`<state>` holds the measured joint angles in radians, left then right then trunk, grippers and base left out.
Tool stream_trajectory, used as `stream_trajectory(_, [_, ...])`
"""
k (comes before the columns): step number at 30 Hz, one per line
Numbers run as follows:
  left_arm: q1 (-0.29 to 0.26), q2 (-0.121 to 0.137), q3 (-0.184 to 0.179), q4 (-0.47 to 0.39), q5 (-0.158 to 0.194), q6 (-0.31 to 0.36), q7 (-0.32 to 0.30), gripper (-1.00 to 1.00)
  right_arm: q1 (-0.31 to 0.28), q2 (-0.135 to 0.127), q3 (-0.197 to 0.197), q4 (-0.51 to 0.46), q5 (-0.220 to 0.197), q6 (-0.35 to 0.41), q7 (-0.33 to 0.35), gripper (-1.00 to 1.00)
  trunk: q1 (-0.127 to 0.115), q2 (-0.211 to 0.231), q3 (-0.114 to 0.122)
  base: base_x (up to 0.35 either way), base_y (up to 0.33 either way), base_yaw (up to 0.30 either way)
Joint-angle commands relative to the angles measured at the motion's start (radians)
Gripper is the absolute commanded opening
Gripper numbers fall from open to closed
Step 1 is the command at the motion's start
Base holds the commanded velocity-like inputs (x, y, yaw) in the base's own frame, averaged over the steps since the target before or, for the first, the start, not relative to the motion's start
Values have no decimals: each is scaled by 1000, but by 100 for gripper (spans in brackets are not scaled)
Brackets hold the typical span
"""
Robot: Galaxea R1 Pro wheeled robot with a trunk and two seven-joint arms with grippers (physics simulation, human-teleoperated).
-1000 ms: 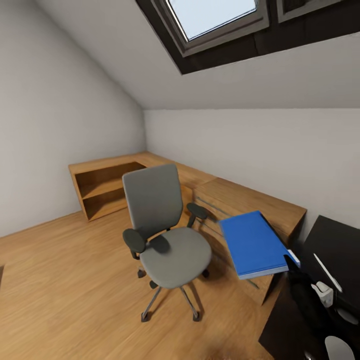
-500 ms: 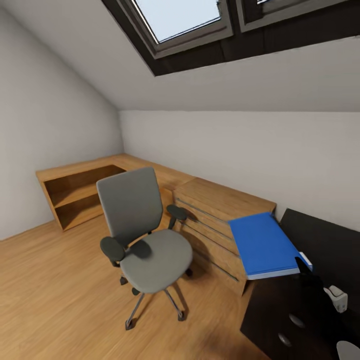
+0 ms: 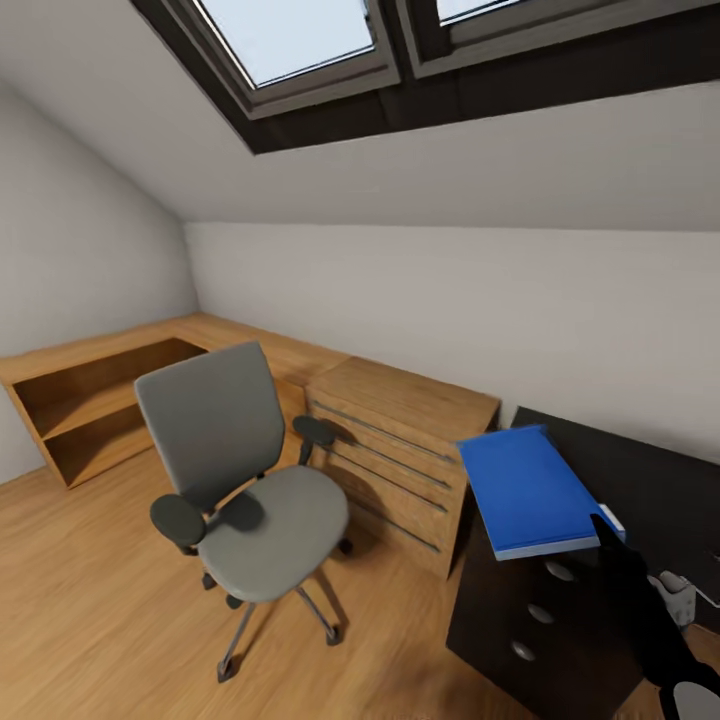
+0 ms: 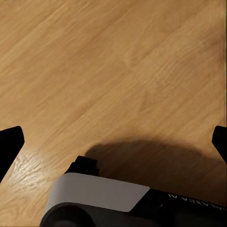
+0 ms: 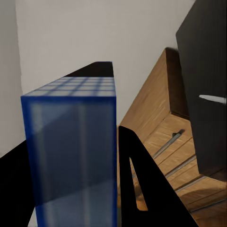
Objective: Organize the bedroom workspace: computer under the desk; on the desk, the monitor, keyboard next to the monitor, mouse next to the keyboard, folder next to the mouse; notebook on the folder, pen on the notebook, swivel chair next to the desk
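You have the folder (image 3: 525, 490) clenched in your right gripper (image 3: 608, 524) — held flat and level above the near left corner of the desk (image 3: 640, 480), its blue cover up and the white page edges facing you. The right wrist view shows the folder (image 5: 75, 151) pinched between the dark fingers (image 5: 142, 189), so the grip is at one corner; that probably explains why you carry it flat, so the far end does not sag or swing. It has not been set down yet, and it hangs just past the edge where the desk meets the wooden drawer cabinet (image 3: 400, 440).

The swivel chair (image 3: 240, 480) stands empty on the wood floor (image 3: 90, 610), well apart from the desk, its back toward the low shelf unit (image 3: 90, 400) — it will need bringing over later.

Your left gripper (image 4: 113, 142) is released, its tips spread wide above bare floor, likely kept low and clear of the load.

Some lettering runs along the left gripper's body, but it is cut off and cannot be read. A thin white object (image 5: 212, 99) lies on the desk; I cannot tell what it is.
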<state>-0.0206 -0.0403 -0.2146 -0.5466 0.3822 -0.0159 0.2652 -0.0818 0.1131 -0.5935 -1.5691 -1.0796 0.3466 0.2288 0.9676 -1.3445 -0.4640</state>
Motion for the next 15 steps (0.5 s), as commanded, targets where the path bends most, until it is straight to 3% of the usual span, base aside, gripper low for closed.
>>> stream_trajectory(1, [-1,1,-8,-1,10,-2,5,100,-1,1,-3,0,-8,9,3,-100,-4,7,2,0,0,-280])
stream_trajectory(15, [-1,3,-8,0,11,0,0,100,-1,1,-3,0,-8,9,3,-100,-58,105,40,0,0,-280])
